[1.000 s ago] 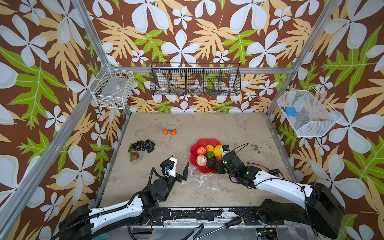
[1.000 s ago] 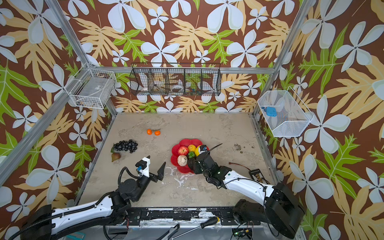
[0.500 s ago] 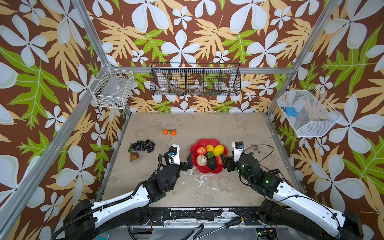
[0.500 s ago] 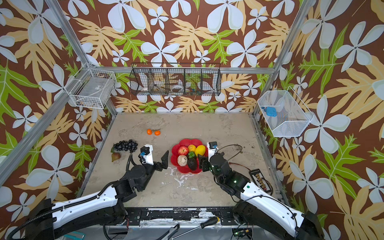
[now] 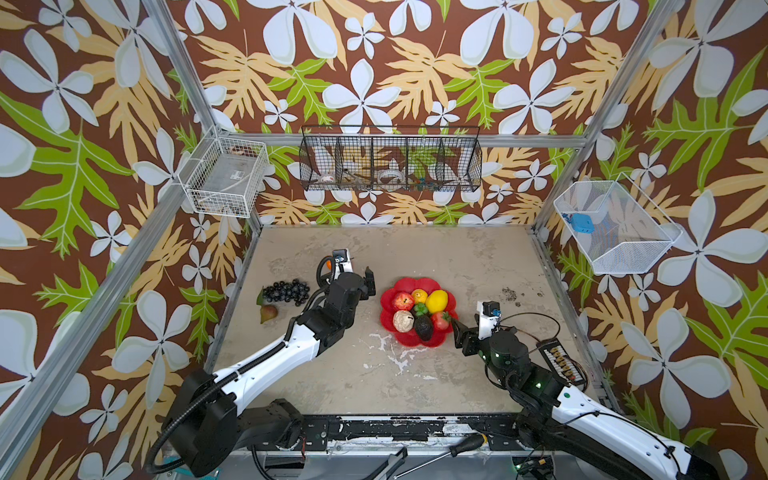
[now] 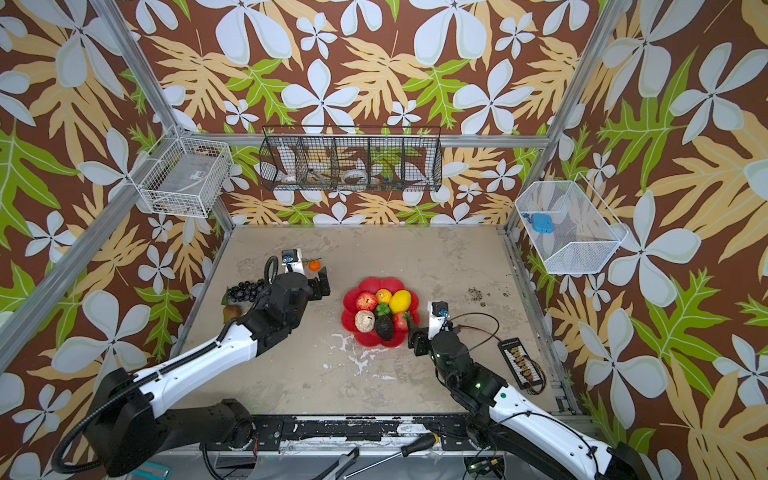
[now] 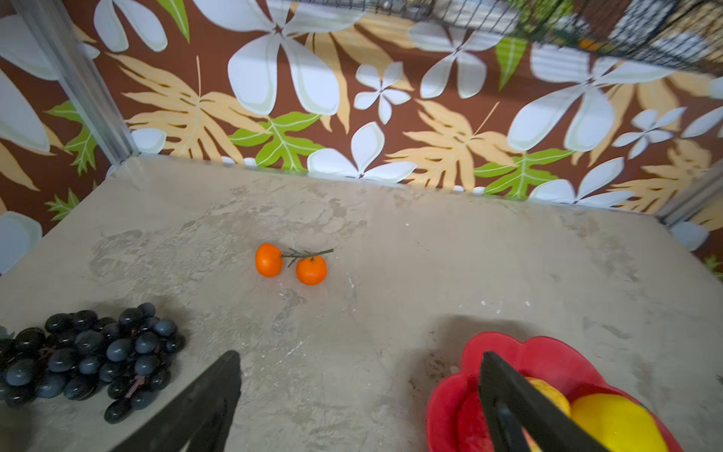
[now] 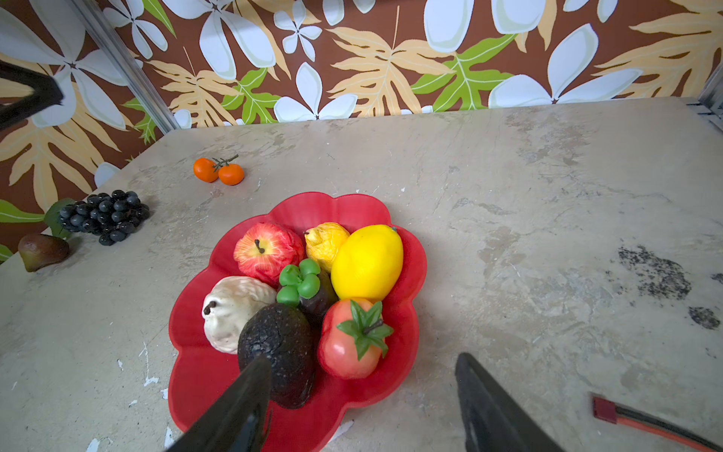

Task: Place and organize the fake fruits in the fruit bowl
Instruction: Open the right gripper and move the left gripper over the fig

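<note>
In both top views the fruit bowl [image 5: 415,341] sat on the table [image 5: 457,257] right of centre. It held a red apple [image 5: 401,300], a small lemon [image 5: 419,296], a large lemon [image 5: 436,301], a cream lumpy piece [image 5: 402,321], a dark avocado [image 5: 424,327] and a tomato [image 5: 441,320]. The black grape bunch [image 5: 286,291] lay well apart from the bowl, near the left wall, with the pear [image 5: 268,312] just beside it on the near side. The left gripper [image 5: 353,277] hovered between the grape bunch and the bowl, its jaws spread wide and empty. In a top view one of the two stemmed oranges [image 6: 314,264] showed just beyond that gripper. The right gripper [image 5: 467,329] stood at the bowl's near right rim, jaws parted and gripping nothing.

In the left wrist view the two fingers [image 7: 211,395] stood far apart with only bare table between them. The oranges lay ahead, side by side on one twig. The grape bunch lay outside one finger, and the bowl was partly hidden behind the other.

In the right wrist view the fingers [image 8: 493,411] were released. One crossed in front of the avocado, though contact could not be told. The other hung over bare table beside the bowl. In the bowl's middle a dark piece [image 8: 299,280] with a green lobed cap nestled among the other fruits. A red-ended cable [image 8: 626,416] lay on the table.
</note>
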Motion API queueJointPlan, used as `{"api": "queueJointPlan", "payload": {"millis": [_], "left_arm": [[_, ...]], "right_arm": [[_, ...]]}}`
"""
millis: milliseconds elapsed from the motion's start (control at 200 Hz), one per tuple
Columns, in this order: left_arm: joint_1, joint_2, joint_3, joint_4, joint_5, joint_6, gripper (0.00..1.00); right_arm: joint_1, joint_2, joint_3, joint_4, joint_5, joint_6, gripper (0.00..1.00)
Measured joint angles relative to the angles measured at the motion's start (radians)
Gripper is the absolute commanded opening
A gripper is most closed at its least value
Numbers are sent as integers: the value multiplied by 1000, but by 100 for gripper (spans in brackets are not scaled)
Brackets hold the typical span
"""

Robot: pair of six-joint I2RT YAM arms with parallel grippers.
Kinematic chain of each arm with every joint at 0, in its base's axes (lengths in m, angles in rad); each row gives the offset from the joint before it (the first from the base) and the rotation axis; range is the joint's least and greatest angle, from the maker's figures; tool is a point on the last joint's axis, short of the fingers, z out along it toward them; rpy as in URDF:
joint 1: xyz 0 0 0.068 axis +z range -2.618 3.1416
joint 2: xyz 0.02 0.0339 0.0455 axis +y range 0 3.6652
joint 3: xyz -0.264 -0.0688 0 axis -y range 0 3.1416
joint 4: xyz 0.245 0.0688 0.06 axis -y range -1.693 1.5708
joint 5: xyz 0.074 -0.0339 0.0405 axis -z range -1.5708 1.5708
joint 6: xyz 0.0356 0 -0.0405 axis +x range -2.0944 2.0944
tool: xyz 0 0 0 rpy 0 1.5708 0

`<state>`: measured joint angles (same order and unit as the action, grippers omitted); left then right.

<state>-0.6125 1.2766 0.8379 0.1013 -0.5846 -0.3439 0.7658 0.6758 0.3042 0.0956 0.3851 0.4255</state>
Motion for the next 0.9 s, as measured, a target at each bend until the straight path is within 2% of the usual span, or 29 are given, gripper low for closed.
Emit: {"api": "queueJointPlan", "payload": {"millis": [155, 360, 490, 671, 901], "left_arm": [[92, 138, 114, -82, 43, -32, 94], [226, 174, 121, -158, 47, -104, 96], [324, 113, 49, -203, 12, -188, 100], [425, 15, -85, -246, -29, -292, 100], [544, 46, -166, -220, -39, -359, 98]], "right_arm": [[0, -27, -17, 18, -1, 0, 73], [0, -61, -23, 23, -1, 1, 74], [0, -62, -23, 23, -1, 2, 74], [0, -56, -17, 20, -1, 11, 74], [0, -58, -13, 6, 0, 13, 74]]}}
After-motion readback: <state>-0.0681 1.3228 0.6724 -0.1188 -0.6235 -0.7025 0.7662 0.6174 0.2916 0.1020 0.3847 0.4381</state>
